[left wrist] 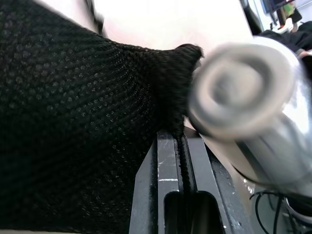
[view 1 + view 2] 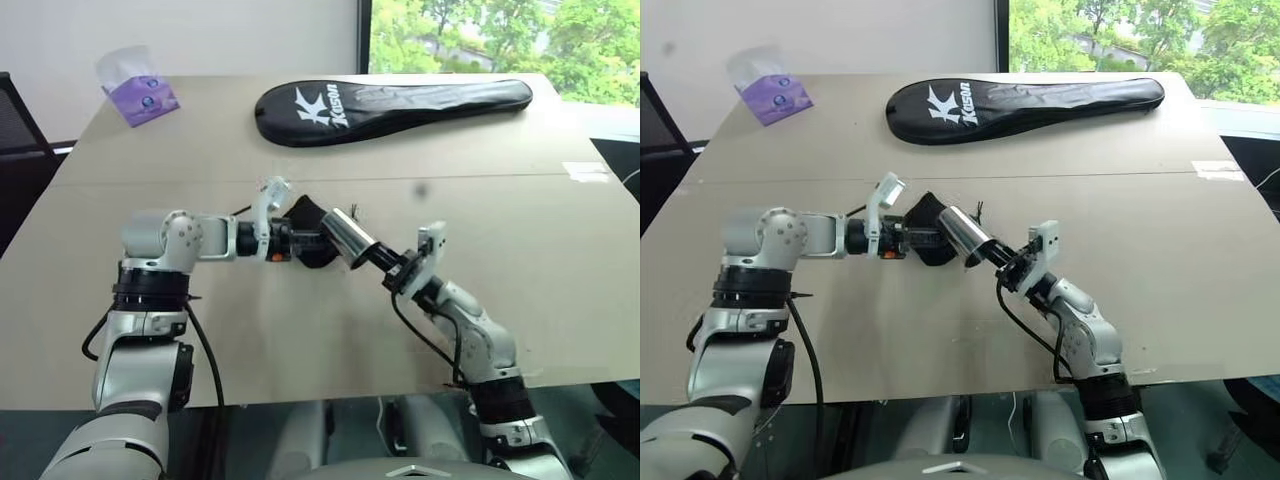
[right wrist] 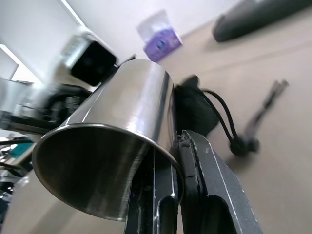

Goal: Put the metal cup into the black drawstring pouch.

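Right gripper grips my cup, base toward the pouch at nine o'clock, pinched by left gripper; insertion remains.

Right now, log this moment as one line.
left pincer: shut on black pouch | right pincer: shut on metal cup rim | cup: base toward pouch, not inside

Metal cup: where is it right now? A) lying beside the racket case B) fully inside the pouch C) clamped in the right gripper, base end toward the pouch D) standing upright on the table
C: the right gripper is shut on the rim of the metal cup, its base aimed at the black drawstring pouch that the left gripper holds.
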